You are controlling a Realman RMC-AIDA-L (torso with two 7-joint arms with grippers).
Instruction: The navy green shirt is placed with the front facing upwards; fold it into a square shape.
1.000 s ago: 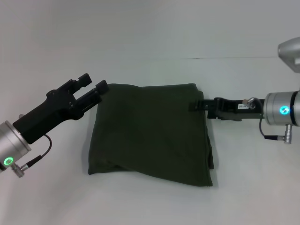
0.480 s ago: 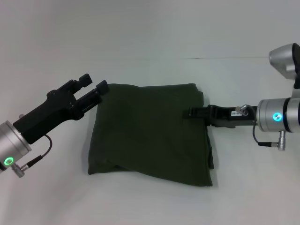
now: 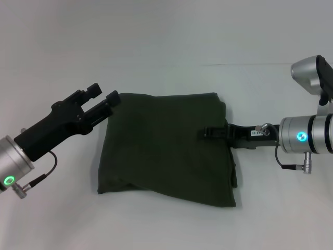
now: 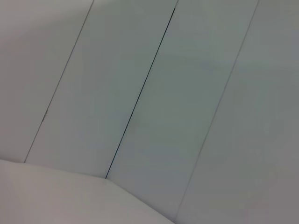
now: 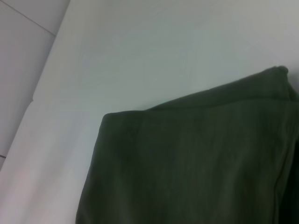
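Observation:
The navy green shirt (image 3: 166, 148) lies folded into a rough square in the middle of the white table, plain green side up. My left gripper (image 3: 105, 91) hovers open at the shirt's far left corner with nothing between its fingers. My right gripper (image 3: 207, 133) reaches in from the right, low over the shirt's right edge, and shows edge-on as a thin black bar. The right wrist view shows the folded shirt (image 5: 196, 158) and one of its corners on the table. No part of the shirt appears in the left wrist view.
The white table (image 3: 166, 52) surrounds the shirt on all sides. The shirt's right edge shows loose stacked layers (image 3: 234, 166). A wall of grey panels (image 4: 154, 93) fills the left wrist view.
My right gripper has moved toward the table's near side and further left over the shirt's right edge. The left arm and the shirt have not moved.

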